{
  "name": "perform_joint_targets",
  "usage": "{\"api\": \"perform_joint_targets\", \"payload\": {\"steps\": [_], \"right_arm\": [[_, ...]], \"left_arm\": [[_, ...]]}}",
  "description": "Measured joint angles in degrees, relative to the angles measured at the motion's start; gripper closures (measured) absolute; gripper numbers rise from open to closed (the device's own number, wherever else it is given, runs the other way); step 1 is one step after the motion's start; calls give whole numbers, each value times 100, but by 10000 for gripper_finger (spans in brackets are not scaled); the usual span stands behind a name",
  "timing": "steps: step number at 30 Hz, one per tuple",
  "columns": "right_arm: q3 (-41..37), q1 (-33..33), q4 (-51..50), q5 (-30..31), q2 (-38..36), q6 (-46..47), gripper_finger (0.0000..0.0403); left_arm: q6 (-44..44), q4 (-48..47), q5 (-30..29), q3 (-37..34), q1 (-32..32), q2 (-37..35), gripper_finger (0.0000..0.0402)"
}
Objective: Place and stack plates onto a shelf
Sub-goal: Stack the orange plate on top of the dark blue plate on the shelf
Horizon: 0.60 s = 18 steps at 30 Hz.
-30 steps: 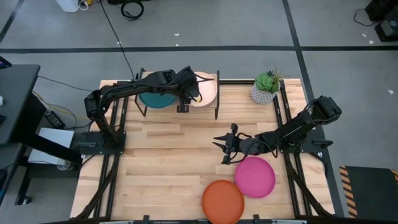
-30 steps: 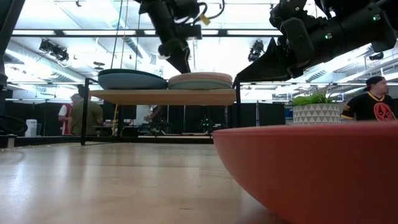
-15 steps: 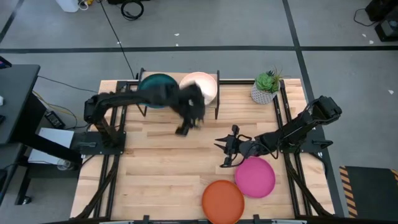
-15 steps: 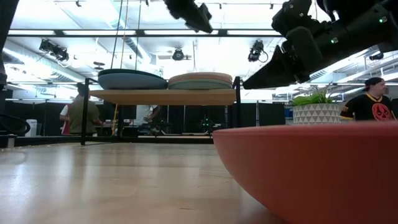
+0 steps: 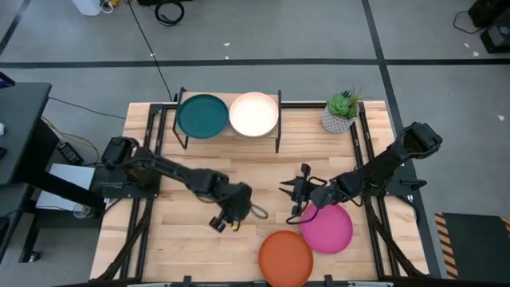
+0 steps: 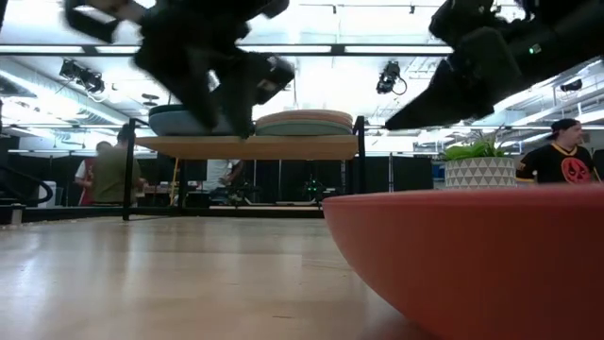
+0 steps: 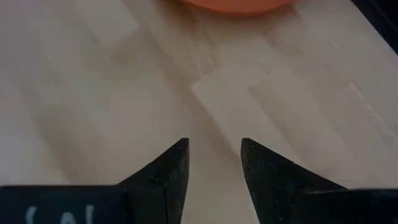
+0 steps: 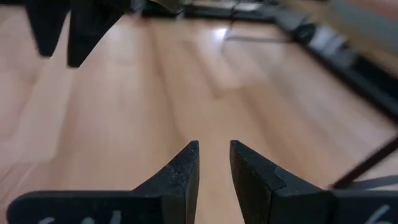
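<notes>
Tabletop bears orange plate (image 5: 285,257) lying flat

Left arm extends from the left edge toward lower centre of the high view; left gripper (image 5: 224,221) points downward, fingers (image 7: 169,176) parted, nothing between them. Right arm reaches in from the right edge; right gripper (image 5: 292,201) at centre-right, fingers (image 8: 184,167) narrowly parted, empty.

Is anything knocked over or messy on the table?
Nothing stands out. The dark teal plate and the cream-white plate top two neat stacks on the small wooden shelf. The orange plate and magenta plate lie flat on the big wooden table, and the potted plant stands upright.
</notes>
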Motion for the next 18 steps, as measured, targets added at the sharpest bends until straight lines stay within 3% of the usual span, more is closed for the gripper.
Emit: {"api": "perform_joint_targets", "payload": {"steps": [3, 7, 14, 18], "right_arm": [[203, -185, -462, -1080, 2, 56, 306], [971, -483, -1833, -2648, 74, 665, 306], [2276, -633, -3330, -4318, 859, 947, 300], [2946, -517, -4001, -4865, 1414, 938, 292]], "left_arm": [[-106, 702, -61, -567, -229, -25, 249], [-205, 1629, -338, -1331, -335, -94, 249], [-652, 2156, -734, -2013, -428, -469, 249], [-838, 2712, -973, -2547, -646, -919, 249]]}}
